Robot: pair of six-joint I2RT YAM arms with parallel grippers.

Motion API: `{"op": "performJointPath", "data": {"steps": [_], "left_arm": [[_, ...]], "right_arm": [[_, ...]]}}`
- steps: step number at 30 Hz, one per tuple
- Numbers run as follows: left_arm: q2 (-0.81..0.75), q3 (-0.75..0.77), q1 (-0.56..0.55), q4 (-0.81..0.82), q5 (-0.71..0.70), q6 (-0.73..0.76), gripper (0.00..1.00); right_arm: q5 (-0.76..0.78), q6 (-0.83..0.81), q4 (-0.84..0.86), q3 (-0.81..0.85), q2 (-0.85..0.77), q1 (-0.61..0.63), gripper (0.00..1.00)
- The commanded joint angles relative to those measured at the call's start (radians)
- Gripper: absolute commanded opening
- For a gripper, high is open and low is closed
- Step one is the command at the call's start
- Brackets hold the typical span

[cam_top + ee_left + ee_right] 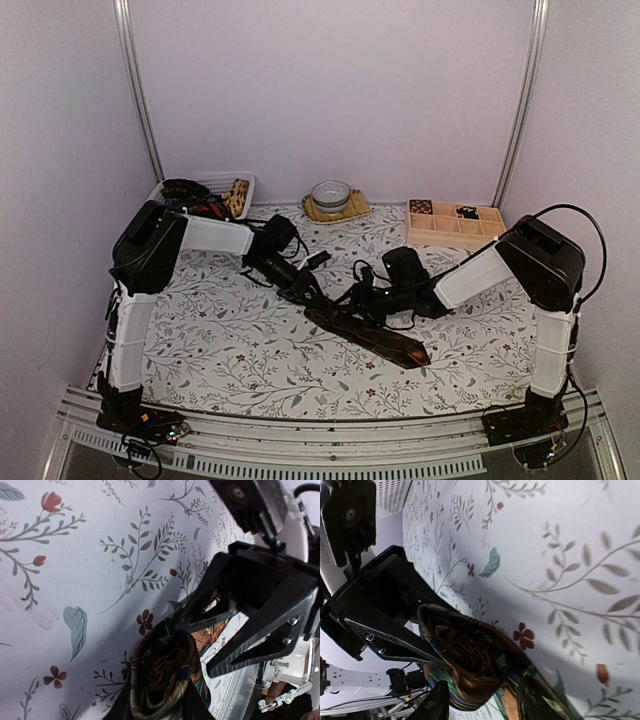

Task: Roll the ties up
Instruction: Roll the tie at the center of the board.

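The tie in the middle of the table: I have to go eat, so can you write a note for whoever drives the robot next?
Left gripper: looks shut on the tie's rolled end.
Right gripper: open, a finger on either side of that roll.
Tie: only one end is rolled. The rest lies flat on the flowery cloth, pointed tip toward the near edge.
Back right: wooden box with two dark rolls, probably ties.
Back left: white basket with more ties.
Done: roll started.
Left: finish this roll, then probably the basket ties.
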Motion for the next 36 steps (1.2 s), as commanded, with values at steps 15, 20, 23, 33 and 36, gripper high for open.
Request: {"op": "performJointPath", "data": {"steps": [15, 20, 23, 33, 36], "left_arm": [[0.011, 0.213, -0.126, -0.358, -0.663, 0.252, 0.10], [0.027, 0.275, -0.192, -0.414, -0.832, 0.283, 0.10], [0.055, 0.312, -0.249, -0.462, -0.979, 0.285, 0.11], [0.106, 0.355, -0.398, -0.512, -1.400, 0.273, 0.11], [0.125, 0.358, -0.451, -0.522, -1.539, 0.282, 0.11]], "right_arm": [[0.479, -0.484, -0.630, -0.054, -0.521, -0.052, 0.57], [0.500, -0.531, -0.666, -0.056, -0.540, -0.056, 0.62], [0.516, -0.536, -0.670, -0.073, -0.555, -0.057, 0.66], [0.450, -0.469, -0.598, -0.204, -0.670, -0.175, 0.78], [0.391, -0.449, -0.578, -0.234, -0.688, -0.241, 0.79]]}}
